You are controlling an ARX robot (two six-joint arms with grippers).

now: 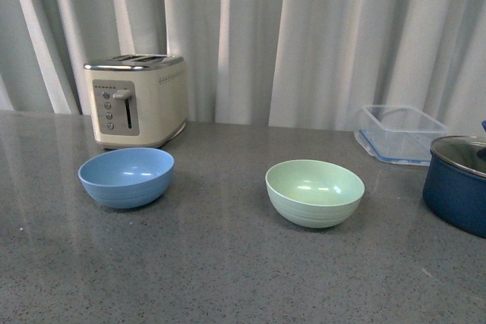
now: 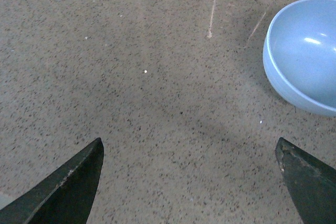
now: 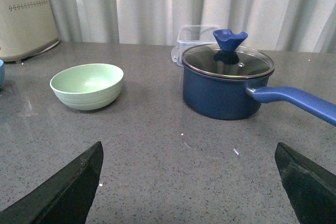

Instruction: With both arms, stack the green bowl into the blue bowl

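Countertop of speckled grey stone, seen from the robot's front camera, with pleated white curtains hanging behind it. A pale mint-green round matte bowl, faintly ridged around its outside, sits upright and empty a little right of centre. A light sky-blue round matte bowl of about the same size sits upright and empty to its left, well apart from it. Behind the blue bowl, near it but not touching, stands a cream-coloured toaster with a shiny metal top. At the back right lies a clear rectangular plastic container. At the right edge a dark navy pot with a glass lid is partly cut off by the frame.

The left wrist camera looks down at bare counter. The left gripper is spread wide, its two black pointed fingertips far apart, with only stone between them. The blue bowl lies off to one side, beyond one fingertip and clear of it.

The right wrist camera looks across the counter toward the curtains. The right gripper is also spread wide and holds nothing. Ahead of it the green bowl and the navy pot stand side by side with a gap between them. The pot has a long blue handle and a blue knob on its lid, and the clear container sits just behind it.
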